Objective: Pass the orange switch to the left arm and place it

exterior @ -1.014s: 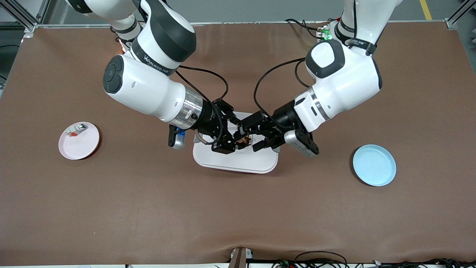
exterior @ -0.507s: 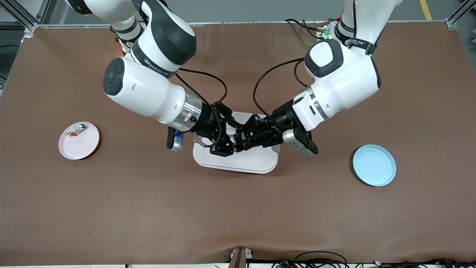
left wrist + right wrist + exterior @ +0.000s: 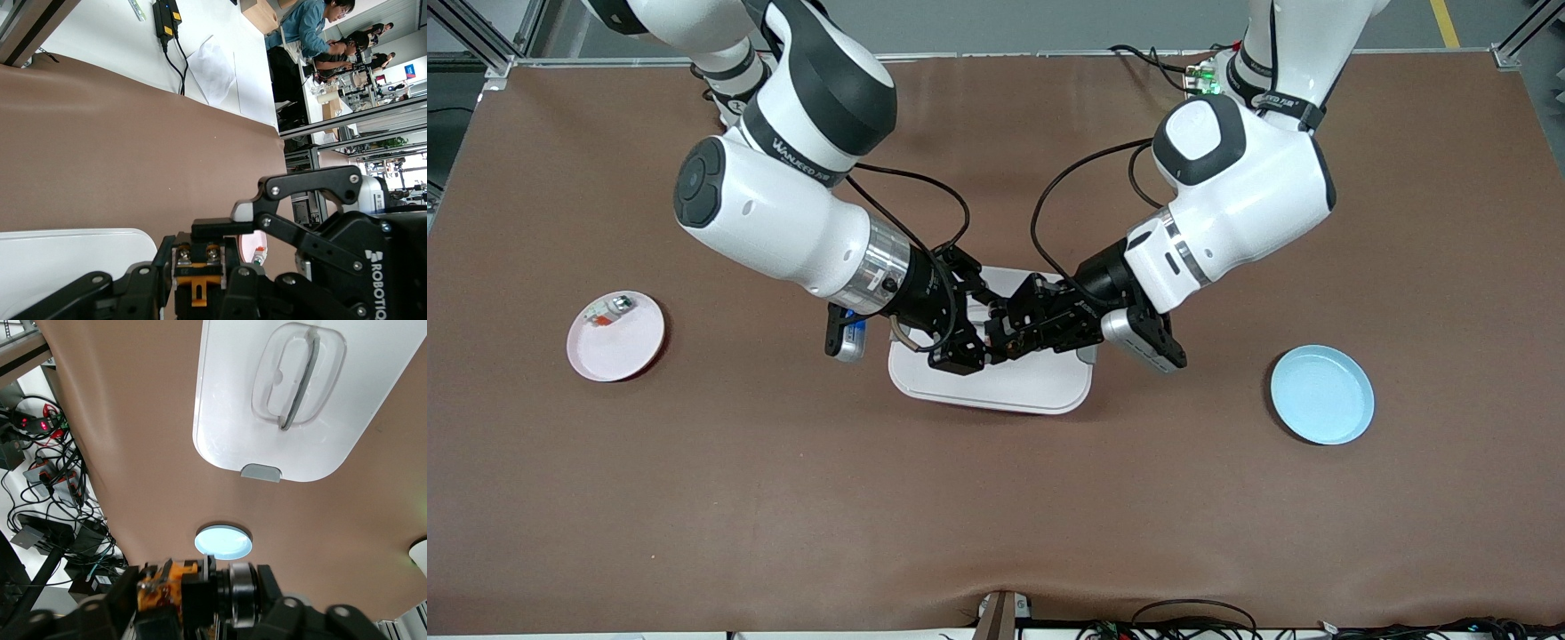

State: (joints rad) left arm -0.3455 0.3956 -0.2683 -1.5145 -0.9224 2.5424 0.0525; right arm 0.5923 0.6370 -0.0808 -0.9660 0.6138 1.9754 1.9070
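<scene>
Since the earlier frame the left gripper (image 3: 1009, 336) had clamped its fingers on the orange switch (image 3: 195, 273) over the box (image 3: 990, 386). The right gripper (image 3: 985, 335) met it there; whether it had let go I cannot tell.

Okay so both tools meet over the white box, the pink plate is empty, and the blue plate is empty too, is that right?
Not quite: the pink plate is not empty. The front view shows a small silver-white piece with a red bit lying on it. The rest holds: the left tool and right tool meet over the white box, and the blue plate is empty.
</scene>
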